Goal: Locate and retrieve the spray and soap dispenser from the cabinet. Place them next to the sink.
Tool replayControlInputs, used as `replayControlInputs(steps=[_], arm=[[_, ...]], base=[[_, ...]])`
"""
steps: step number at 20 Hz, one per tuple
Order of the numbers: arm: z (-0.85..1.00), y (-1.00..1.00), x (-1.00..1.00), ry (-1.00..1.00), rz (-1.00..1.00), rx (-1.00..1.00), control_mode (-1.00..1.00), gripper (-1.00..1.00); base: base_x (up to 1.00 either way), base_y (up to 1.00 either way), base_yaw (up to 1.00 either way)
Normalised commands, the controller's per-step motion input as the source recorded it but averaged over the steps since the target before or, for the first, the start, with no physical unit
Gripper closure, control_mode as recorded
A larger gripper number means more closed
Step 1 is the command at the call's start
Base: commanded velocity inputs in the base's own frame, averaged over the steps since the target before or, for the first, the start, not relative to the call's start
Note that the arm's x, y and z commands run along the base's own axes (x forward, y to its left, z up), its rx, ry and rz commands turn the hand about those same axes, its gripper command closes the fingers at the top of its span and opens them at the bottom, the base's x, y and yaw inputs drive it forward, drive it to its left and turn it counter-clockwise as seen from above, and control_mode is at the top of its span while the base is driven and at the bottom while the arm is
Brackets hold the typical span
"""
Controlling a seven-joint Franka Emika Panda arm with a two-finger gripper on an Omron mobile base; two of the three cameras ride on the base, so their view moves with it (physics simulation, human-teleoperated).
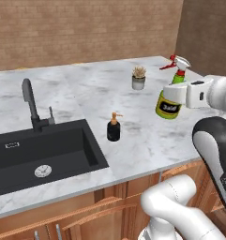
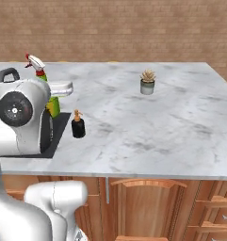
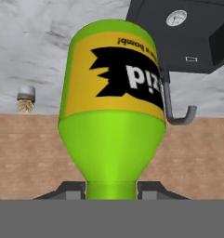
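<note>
Nearest the base, the gripper (image 1: 180,92) is clamped on the neck of the spray (image 1: 170,101), carrying it tilted in the air above the marble counter (image 1: 147,136), well right of the sink (image 1: 39,154). Farther in, the soap dispenser (image 1: 113,127) already stands upright on the counter just beside the sink's right rim. Judged from this, one item is delivered; setting down the spray remains.

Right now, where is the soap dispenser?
The soap dispenser stands upright on the marble counter, just right of the sink in the left base view, with the small potted plant farther back.
</note>
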Motion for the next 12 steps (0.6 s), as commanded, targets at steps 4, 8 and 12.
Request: replayControlInputs(steps=[4,8,12], arm=[[-0.42,-0.10,0.17,0.06,0.47,-0.06,-1.00,1.00],[-0.50,-0.01,0.05,0.01,0.41,-0.12,-1.00,1.00],[-0.34,0.00,0.06,-0.01,0.29,-0.07,-1.00,1.00]], base=[[0.00,0.00,0.00],[0.00,0.00,0.00],[0.00,0.00,0.00]])
